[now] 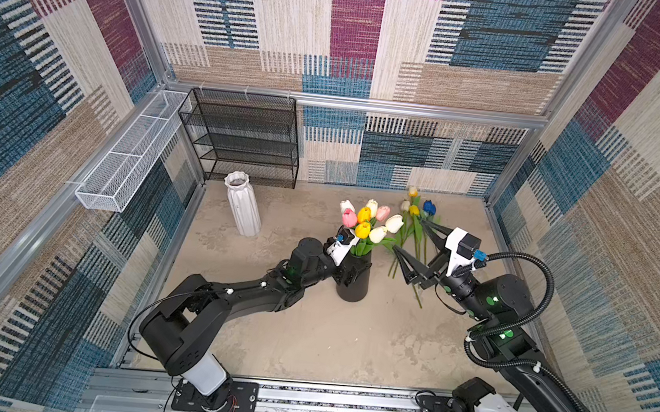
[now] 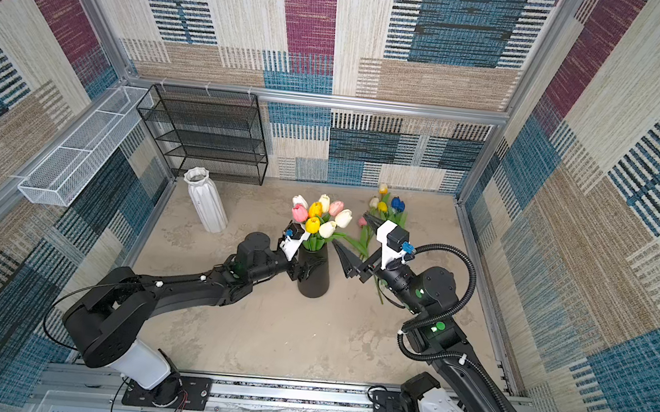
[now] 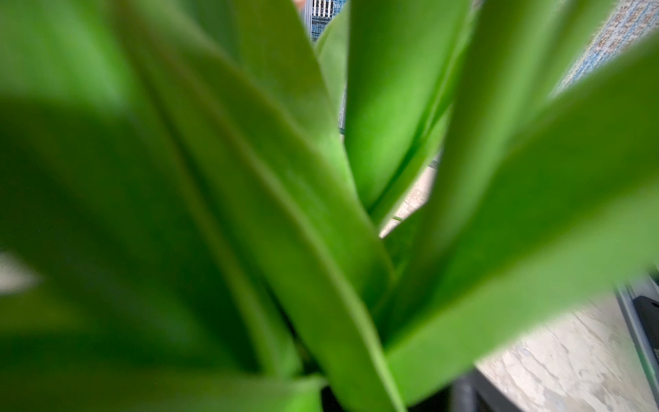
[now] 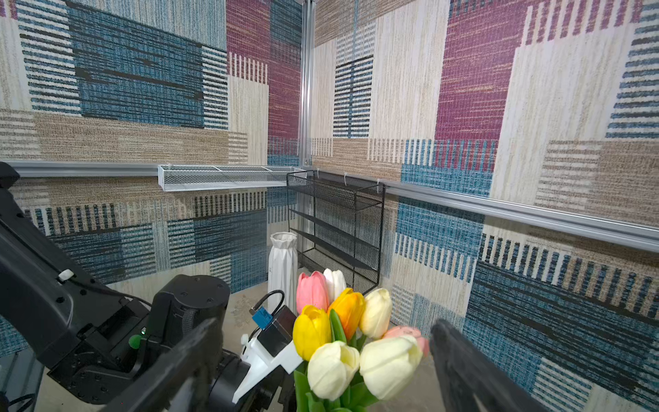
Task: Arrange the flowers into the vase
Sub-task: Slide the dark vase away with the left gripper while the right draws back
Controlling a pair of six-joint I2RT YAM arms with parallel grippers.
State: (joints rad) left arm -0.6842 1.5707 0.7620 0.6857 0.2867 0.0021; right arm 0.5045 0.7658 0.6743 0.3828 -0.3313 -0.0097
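A black cylindrical vase stands mid-table and holds several tulips with white, yellow and pink heads. My left gripper straddles the vase's upper body. Whether its jaws press on the vase does not show. The left wrist view is filled with blurred green leaves. More flowers lie on the table to the right, with yellow, blue and white heads. My right gripper hovers wide open above their stems and holds nothing.
An empty white ribbed vase stands at the back left. Behind it a black mesh shelf stands against the back wall. A white mesh basket hangs on the left wall.
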